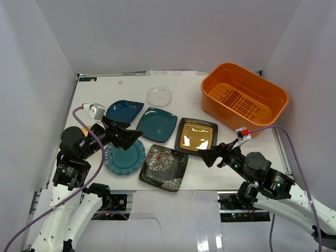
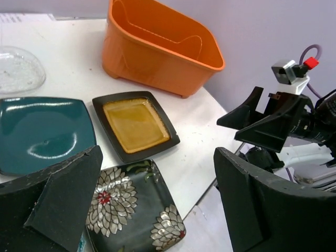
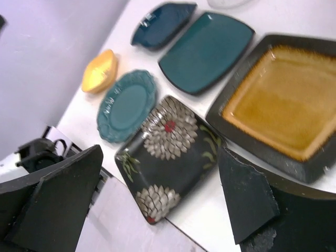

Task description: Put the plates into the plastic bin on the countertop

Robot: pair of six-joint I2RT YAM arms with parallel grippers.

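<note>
- bin (image 1: pixel 236 119): upper right of the top view, upright on the countertop (image 1: pixel 105 92), mouth up, slotted floor bare. nothing loaded yet.
- teal square (image 1: pixel 156 124), leaf dish (image 1: pixel 123 110), amber square (image 1: pixel 197 136), floral square (image 1: pixel 164 167), teal round (image 1: pixel 122 160): all flat and face up, clustered centre to centre-left, close together but not stacked, the amber square close beside the bin.
- yellow dish (image 3: pixel 100 71): upper left of the right wrist view, just beside the teal round.
- clear dish (image 1: pixel 159 96): above the teal square, top view.
- left gripper (image 1: pixel 130 138): over the teal round's upper edge, jaws spread, holding nothing. judged to be lining up on that side of the cluster.
- right gripper (image 1: pixel 209 156): lower centre-right, jaws spread and empty, pointed at the gap between the amber and floral squares.
- appearance: amber square is glossy with a black rim. floral square is black with pale blooms and red centres, its lower corner at the table edge. teal round has a scalloped edge.
- judgement: the low rims lying flat offer little purchase, so an edge pinch looks necessary.
</note>
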